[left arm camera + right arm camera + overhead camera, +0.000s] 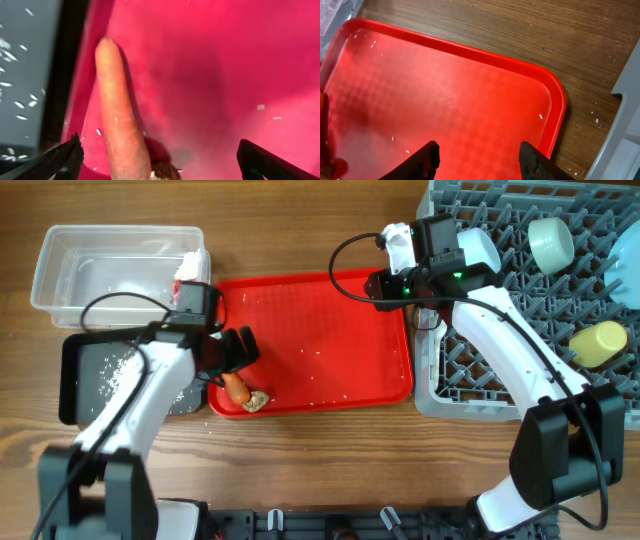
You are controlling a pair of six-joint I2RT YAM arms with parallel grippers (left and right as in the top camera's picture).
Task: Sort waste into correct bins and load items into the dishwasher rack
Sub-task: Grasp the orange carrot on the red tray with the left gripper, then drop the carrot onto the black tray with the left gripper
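Clear plastic comes first: the thin-walled rectangular tub point(60, 270) sits at the far left of the wooden table point(330, 450). The crinkled red-and-white wrapper point(190, 268) lies against its right end. Just in front of it is the shallow black tray point(80, 395), matte and speckled with white rice grains point(118, 368). The left arm reaches across this tray and hides part of it.

The left gripper point(160, 147) hangs over the near left corner of the flat red tray point(320, 330). Its dark fingers point(60, 157) are spread wide to either side of the carrot point(117, 115) and do not touch it. The carrot is smooth and tapered and lies along the tray's left rim, with the rough beige lump point(256, 401) right beside its near end. A few stray grains dot the tray's finely patterned surface.

The right gripper point(479, 155) hovers above the tray's far right corner, fingers parted with nothing between them.

At the right stands the grey rack point(470, 395), a lattice of upright pegs. It holds a pale green bowl point(550, 242), a pale blue plate point(625, 265) at the picture's edge and the yellow cup point(598, 343) lying among the pegs.
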